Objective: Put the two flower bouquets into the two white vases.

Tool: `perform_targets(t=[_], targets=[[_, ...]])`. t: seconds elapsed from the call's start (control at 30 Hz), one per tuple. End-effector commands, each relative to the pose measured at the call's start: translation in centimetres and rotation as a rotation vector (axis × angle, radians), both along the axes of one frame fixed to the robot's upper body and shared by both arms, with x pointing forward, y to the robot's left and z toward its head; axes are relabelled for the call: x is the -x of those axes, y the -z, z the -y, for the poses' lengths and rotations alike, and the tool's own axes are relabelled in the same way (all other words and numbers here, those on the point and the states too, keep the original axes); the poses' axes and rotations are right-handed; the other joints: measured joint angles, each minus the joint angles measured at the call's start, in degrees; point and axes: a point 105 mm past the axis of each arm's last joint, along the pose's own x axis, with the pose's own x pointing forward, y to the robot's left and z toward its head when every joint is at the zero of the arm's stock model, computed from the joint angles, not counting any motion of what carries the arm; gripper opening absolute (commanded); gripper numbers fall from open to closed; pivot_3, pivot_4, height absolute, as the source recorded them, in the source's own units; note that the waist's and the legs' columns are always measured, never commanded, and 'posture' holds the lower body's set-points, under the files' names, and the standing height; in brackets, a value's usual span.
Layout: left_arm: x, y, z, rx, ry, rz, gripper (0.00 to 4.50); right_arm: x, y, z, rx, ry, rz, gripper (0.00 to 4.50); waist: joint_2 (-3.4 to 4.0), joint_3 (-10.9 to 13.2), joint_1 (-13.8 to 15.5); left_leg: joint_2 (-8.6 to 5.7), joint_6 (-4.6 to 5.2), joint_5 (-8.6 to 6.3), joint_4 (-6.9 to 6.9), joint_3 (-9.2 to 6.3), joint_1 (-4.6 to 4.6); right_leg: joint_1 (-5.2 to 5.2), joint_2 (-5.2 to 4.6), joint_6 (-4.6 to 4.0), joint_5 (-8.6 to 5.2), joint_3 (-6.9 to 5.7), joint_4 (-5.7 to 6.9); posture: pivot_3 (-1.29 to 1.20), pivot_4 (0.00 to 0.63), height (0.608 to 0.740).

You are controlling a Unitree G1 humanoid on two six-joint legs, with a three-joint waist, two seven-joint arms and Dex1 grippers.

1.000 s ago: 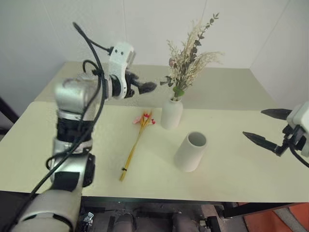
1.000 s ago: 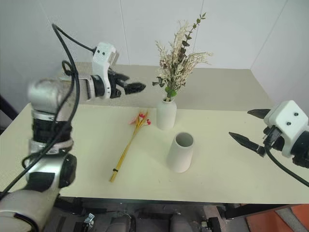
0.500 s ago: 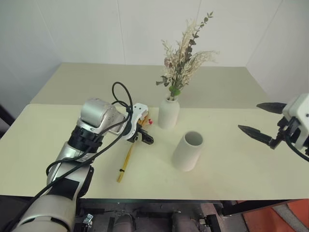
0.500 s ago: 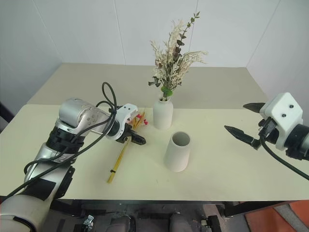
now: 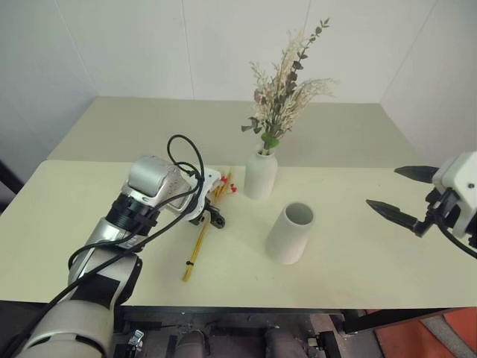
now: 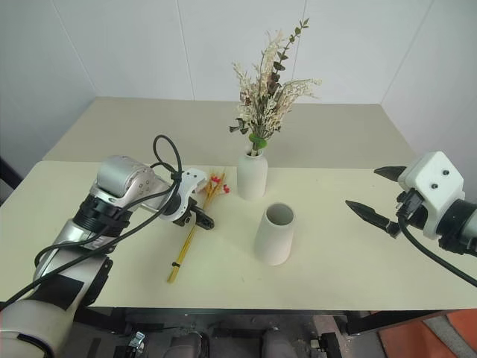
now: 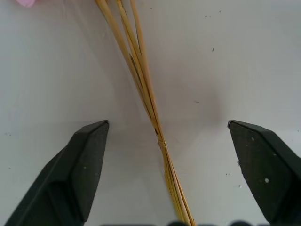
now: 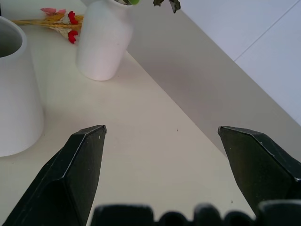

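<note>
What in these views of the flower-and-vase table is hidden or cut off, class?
- Yellow-stalk bunch: middle hidden by left gripper in the eye views.
- Its blooms: cut off by the edge, left wrist view.
- Wide vase: inside hidden by its wall.
- Dried bunch: stems hidden inside narrow vase.

I count two white vases: a narrow-necked bottle vase and a wide cylinder vase. Two bouquets: one dried bunch, one yellow-stalked bunch. Two grippers, one bench.
</note>
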Motion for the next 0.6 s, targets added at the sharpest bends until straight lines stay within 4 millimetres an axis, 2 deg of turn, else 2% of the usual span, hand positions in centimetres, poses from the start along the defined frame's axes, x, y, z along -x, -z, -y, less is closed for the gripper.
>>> perform_targets(t=[0.03,0.37,0.5,0.6], targets=[[0.1,0.3,0.1,-0.005,-0.007,-0.007,3.23,0.3,-1.6,0.3,0.015,0.013,0.058,4.5,0.0,0.0,0.01,0.0,0.0,0.0,0.0,0.0,0.0,0.0,0.0,0.0,0.0,0.0,0.0,0.0,0.15,0.74],[-0.7,0.4,-1.5,0.011,-0.107,-0.02,0.02,-0.1,-1.6,0.4,0.013,0.015,0.05,4.5,0.01,0.0,0.02,-0.01,0.0,0.0,0.0,0.0,0.02,0.02,-0.01,0.0,0.0,0.0,0.0,0.0,0.15,0.74],[-1.8,-0.5,-2.8,0.024,-0.194,0.034,0.02,-0.1,-1.9,0.5,0.013,0.014,0.054,4.5,0.0,0.0,-0.05,-0.02,0.0,0.0,0.0,0.0,0.04,0.04,-0.01,0.0,0.0,0.0,0.01,0.0,0.15,0.74],[-3.3,-2.4,-3.9,0.084,-0.256,0.138,0.02,0.0,-2.1,0.6,0.011,0.01,0.054,4.5,0.0,0.0,-0.16,-0.01,0.0,0.0,0.0,-0.01,0.05,0.02,0.0,-0.01,0.01,0.0,0.03,0.0,0.15,0.74]])
